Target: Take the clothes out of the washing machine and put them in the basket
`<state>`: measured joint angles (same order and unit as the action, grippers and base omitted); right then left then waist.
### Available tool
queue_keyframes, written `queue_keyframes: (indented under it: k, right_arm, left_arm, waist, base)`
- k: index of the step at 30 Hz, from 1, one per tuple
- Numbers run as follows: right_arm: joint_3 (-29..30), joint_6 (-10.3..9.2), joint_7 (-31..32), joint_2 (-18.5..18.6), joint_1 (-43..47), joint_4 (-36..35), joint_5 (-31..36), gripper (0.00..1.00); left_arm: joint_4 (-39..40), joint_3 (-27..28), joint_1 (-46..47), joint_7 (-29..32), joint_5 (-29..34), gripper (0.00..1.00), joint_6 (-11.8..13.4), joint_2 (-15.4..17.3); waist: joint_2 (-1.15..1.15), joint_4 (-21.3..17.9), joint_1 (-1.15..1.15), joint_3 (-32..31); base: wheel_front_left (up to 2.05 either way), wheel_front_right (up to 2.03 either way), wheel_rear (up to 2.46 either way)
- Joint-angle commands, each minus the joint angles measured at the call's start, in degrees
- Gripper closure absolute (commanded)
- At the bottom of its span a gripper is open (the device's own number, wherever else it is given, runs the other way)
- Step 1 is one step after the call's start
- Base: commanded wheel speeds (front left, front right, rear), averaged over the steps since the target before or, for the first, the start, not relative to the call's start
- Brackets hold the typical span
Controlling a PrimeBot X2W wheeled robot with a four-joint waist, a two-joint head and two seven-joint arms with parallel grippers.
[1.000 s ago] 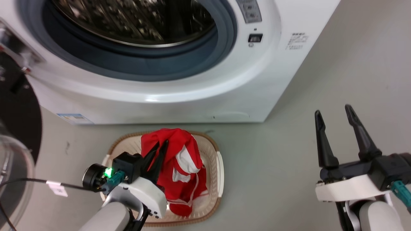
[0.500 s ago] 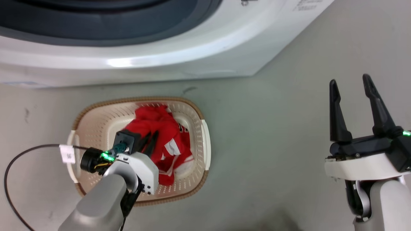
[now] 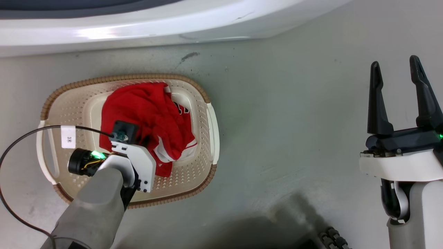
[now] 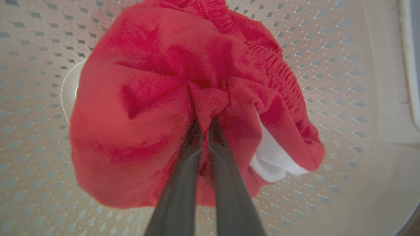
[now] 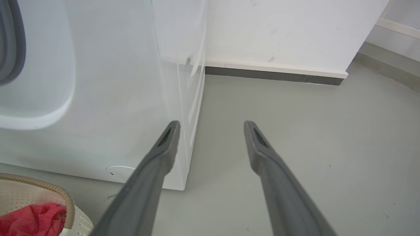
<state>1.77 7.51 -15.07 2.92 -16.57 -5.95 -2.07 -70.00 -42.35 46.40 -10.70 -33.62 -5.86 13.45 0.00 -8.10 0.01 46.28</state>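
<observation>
Clothes: bright red soft garments with white patches (image 3: 145,117) lie bunched inside the basket, heaped toward its far side and right wall, so the load is already where the task wants it.
Basket: oval cream perforated plastic tub with a brown woven-look rim (image 3: 202,95) stands on the grey floor (image 3: 283,114) just in front of the washer, close enough for a short drop from the door.
Washer: large white front-loading machine (image 3: 166,27) shows its lower front along the top of the head view; I cannot see into the drum from here.
Left gripper: (image 4: 206,126) is pushed down into the heap, its 2 dark fingers nearly together with a fold of red cloth pinched between the tips, which looks like the hold that carries the bundle in.
Right gripper: (image 3: 398,74) hangs well apart over bare floor, jaws spread wide and holding nothing, seemingly parked out of the way.
Step in hand: I judge it to be the release; the fingers must part and lift straight up.
Risk: cloth may cling to the tips and come up with them.
</observation>
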Motion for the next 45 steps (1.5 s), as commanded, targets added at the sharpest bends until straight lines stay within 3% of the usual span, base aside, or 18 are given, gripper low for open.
queue_keyframes:
  k: [1,5,6,7,18,27,32,45]
  right_arm:
    - [0.2,-0.04,-0.2,-0.1,-1.2,-0.3,-0.5,0.00]
    - [0.2,-0.04,-0.2,-0.1,-1.3,0.0,-0.4,0.00]
    - [0.1,-0.04,-0.2,-0.1,-1.2,0.1,-0.4,0.00]
    - [-0.1,-0.04,-0.2,-0.1,-1.2,0.2,-0.3,0.00]
    - [-1.2,-0.04,-0.1,-0.1,1.2,2.2,0.1,0.00]
    - [-1.5,-0.04,-0.2,-0.1,4.7,4.1,0.7,0.00]
    - [-1.8,-0.04,-0.2,-0.1,7.2,5.0,1.1,0.00]
    - [-2.0,-0.04,-0.2,-0.1,12.7,6.8,0.9,0.00]
  left_arm:
    - [-0.7,0.2,1.0,0.4,-0.5,1.00,-0.1,-0.8]
    - [-2.3,0.2,1.9,0.8,-1.0,1.00,-0.1,-1.6]
    - [-2.5,0.3,2.0,0.5,-1.2,0.40,-0.1,-1.7]
    - [-2.6,0.1,2.1,-0.3,-0.9,0.00,0.4,-1.8]
    - [-1.7,2.8,-2.7,-4.5,-3.1,0.00,1.2,-3.4]
    - [13.2,10.0,-11.0,-4.6,0.6,0.00,5.5,-1.9]
    - [22.1,15.6,-16.9,-4.5,5.7,0.00,7.6,-1.9]
    - [46.0,32.5,-32.7,-4.5,19.5,0.00,10.2,-6.0]
  waist:
    - [0.00,0.0,-0.01,0.9]
    - [0.00,0.2,-0.01,1.2]
    - [0.00,0.3,-0.01,1.1]
    - [0.00,0.4,-0.01,0.8]
    - [0.00,1.7,-0.01,-7.7]
    - [0.00,3.9,-0.01,-16.3]
    - [0.00,5.5,-0.01,-21.2]
    - [0.00,7.9,-0.01,-31.6]
  base:
    - [0.00,0.00,0.00]
    - [0.00,0.00,0.00]
    - [0.00,0.00,0.00]
    - [0.00,0.00,0.00]
    - [0.00,0.00,0.00]
    - [0.00,0.00,0.00]
    - [0.00,0.00,0.00]
    - [0.00,0.00,0.00]
